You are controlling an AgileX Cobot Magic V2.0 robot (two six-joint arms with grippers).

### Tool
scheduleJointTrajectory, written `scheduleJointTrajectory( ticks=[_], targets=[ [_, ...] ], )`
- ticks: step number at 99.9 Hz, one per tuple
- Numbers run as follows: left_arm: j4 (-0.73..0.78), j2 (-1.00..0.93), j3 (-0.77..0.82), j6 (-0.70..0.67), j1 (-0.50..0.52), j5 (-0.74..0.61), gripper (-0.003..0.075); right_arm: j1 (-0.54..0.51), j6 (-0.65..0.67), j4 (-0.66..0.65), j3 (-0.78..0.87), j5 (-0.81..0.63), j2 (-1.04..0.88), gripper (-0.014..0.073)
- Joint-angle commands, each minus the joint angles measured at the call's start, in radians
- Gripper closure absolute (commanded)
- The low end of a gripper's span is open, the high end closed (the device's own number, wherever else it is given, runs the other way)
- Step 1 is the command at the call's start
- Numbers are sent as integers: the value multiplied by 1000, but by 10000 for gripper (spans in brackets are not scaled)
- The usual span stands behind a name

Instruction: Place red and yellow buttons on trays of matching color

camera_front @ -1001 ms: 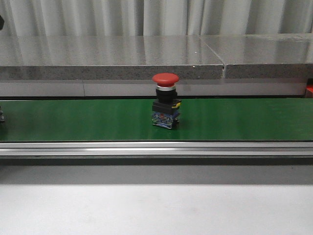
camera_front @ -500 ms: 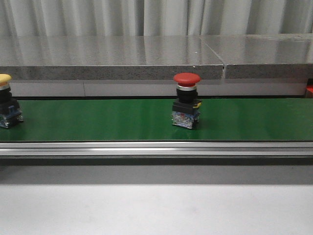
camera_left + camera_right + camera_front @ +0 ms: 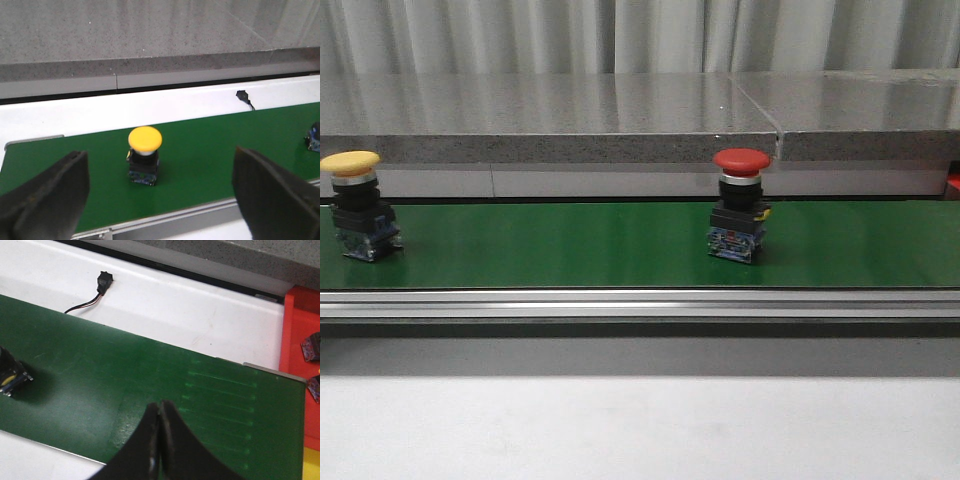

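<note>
At the left end of the green belt [image 3: 550, 245] we see the yellow button [image 3: 355, 205], upright on its black and blue base. Our left gripper [image 3: 160, 192] hangs over it with its jaws spread wide, one finger [image 3: 47, 200] on each side and well clear of the cap. Nothing stands between them and the button. Well to the right on the same belt stands the red button [image 3: 740, 205], also upright. Behind the belt runs a grey stone ledge [image 3: 620, 115]. Our right gripper [image 3: 159, 440] has its jaws pressed together on nothing, over bare belt. At the far right lies a red tray [image 3: 300, 370] (two dark bits rest in it, too small to name). We count two buttons, one of each colour. A small black plug [image 3: 103, 281] lies on the white strip behind the belt.
</note>
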Motion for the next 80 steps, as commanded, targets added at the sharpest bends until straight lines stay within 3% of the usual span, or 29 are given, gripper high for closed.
scheduleJointTrajectory(
  ticks=[1,24,61,71,80],
  targets=[
    [-23,-49,31,1,-2,-74,297,-1,-8,0,-25,-56,-20,662],
    [-25,-69,74,1,-2,-75,737,-1,-8,0,-25,-74,-20,662],
    [-25,-69,73,1,-2,-89,739,-1,-8,2,-25,-64,-18,648],
    [-25,-69,73,1,-2,-89,739,-1,-8,2,-25,-16,-18,526],
    [-25,-69,73,1,-2,-89,739,-1,-8,2,-25,44,-18,298]
  ],
)
